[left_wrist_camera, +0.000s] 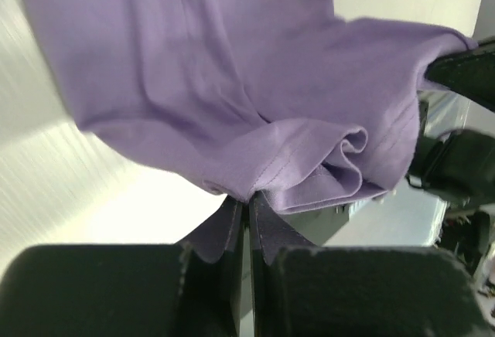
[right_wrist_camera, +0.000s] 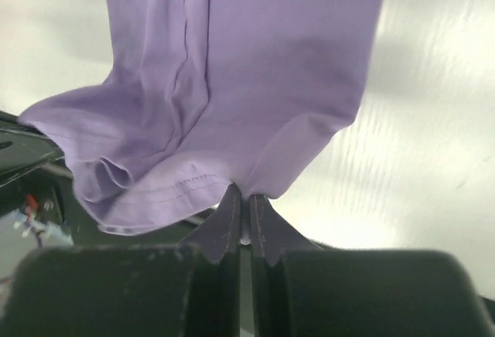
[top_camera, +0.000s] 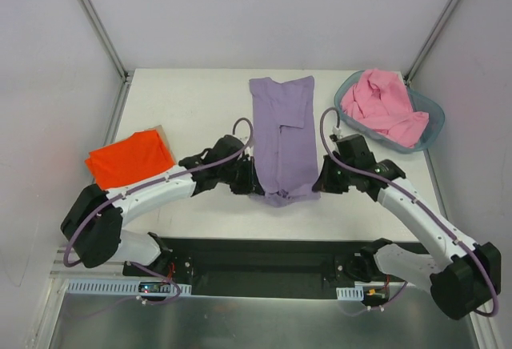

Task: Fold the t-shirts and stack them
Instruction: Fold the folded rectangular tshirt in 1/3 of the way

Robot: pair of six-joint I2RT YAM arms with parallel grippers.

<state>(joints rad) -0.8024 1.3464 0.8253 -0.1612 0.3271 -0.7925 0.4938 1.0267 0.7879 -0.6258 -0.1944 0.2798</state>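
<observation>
The lavender t-shirt (top_camera: 282,137) lies folded into a long strip down the middle of the table, its near end bunched. My left gripper (top_camera: 250,186) is shut on the near left corner of that end; the left wrist view shows the hem (left_wrist_camera: 309,175) pinched at my gripper (left_wrist_camera: 247,202). My right gripper (top_camera: 318,182) is shut on the near right corner; the right wrist view shows the cloth (right_wrist_camera: 240,82) pinched at my gripper (right_wrist_camera: 246,198). An orange-red t-shirt (top_camera: 130,157) lies folded at the left. A pink t-shirt (top_camera: 382,105) is heaped in the basket. The teal shirt is out of view.
The grey-blue plastic basket (top_camera: 433,119) stands at the back right corner of the white table (top_camera: 184,101). White walls close in the back and sides. The black arm-base rail (top_camera: 264,265) runs along the near edge.
</observation>
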